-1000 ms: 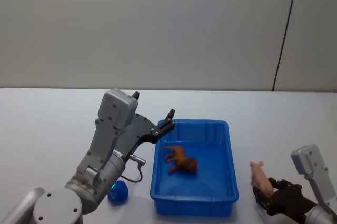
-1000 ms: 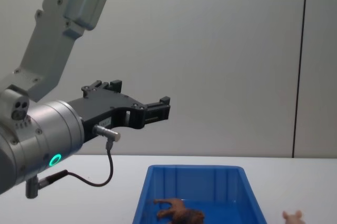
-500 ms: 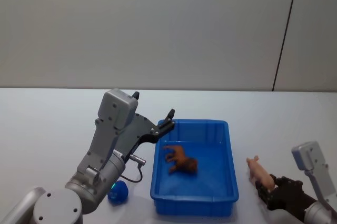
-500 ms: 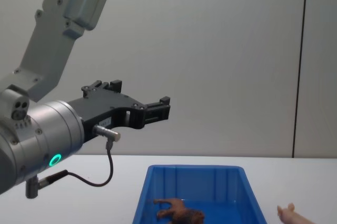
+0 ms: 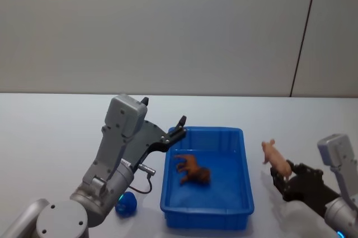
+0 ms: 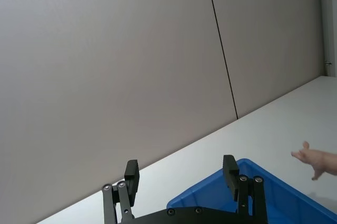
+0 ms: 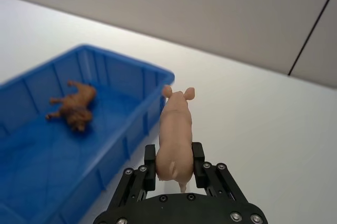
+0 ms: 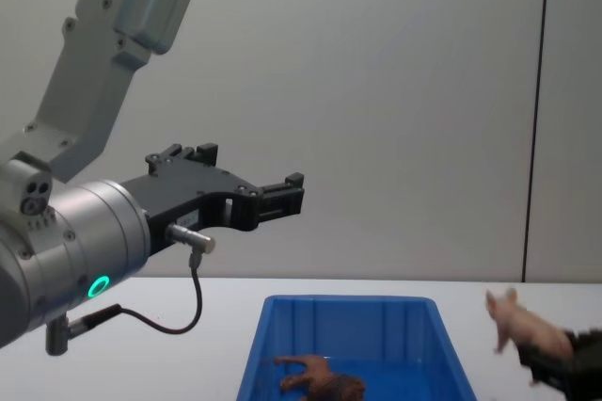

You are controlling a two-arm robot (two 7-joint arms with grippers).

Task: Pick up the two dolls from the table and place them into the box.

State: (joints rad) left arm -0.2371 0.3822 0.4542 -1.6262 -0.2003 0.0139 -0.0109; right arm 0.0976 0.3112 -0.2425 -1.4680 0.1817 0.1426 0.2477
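Dolls were split between the box and the air beside it. The reddish-brown doll (image 5: 192, 170) lay on its side on the floor of the blue box (image 5: 204, 219), left of the floor's middle, with its thin legs stretched toward the box's left wall. It touched none of the walls, as far as the head view showed.

The pink doll (image 7: 176, 129) was outside the box, just beside its right long wall and clear of the white table (image 5: 56, 126). The right hand (image 7: 174, 154) was clamped on it, one black finger (image 7: 150, 161) pressed against each flank near the hindquarters. The doll's head and small ears pointed away from the hand, and its body tilted upward. From the chest camera the pink doll hung mostly lower than the box's back rim, to the right of the box's back right corner. No part of it was over the box's opening.

The left hand (image 6: 180, 167) was raised well above the box, near its back left corner, with its two fingers spread wide apart and nothing between them. From the head camera one of its fingertips lay just over that corner's rim. In the left wrist view the back corner of the box showed below the fingers, and the pink doll showed farther off, past the box's right side.
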